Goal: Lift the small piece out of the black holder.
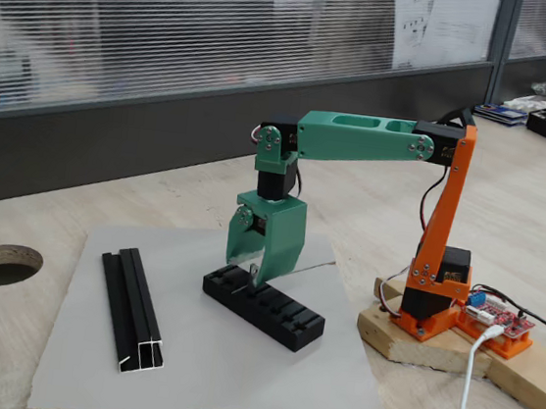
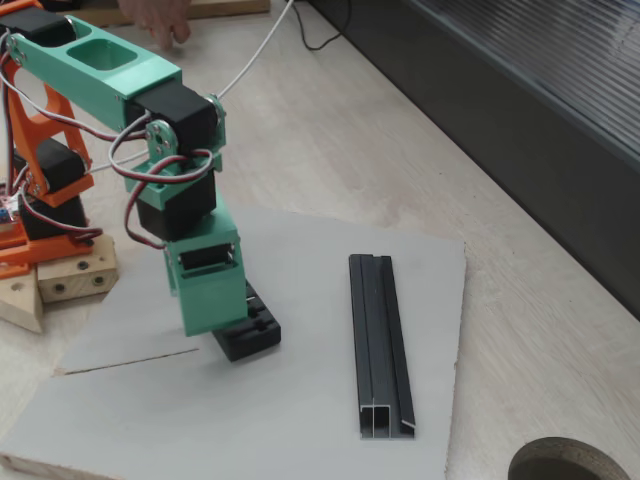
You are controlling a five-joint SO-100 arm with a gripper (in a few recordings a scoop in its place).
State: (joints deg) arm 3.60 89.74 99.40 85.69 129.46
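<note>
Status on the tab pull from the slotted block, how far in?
Done: the gripper has been brought over the left end of the black holder, jaws parted and straddling its slots. In hand: lining up the grasp; whether the fingers touch the small piece cannot be told, it stands so close to one of them. Left: close, then lift it clear. The black rail lies apart, untouched.

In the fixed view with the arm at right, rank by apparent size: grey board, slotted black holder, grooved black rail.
1. grey board
2-3. grooved black rail and black holder: look about alike in length; the holder is thicker.
</note>
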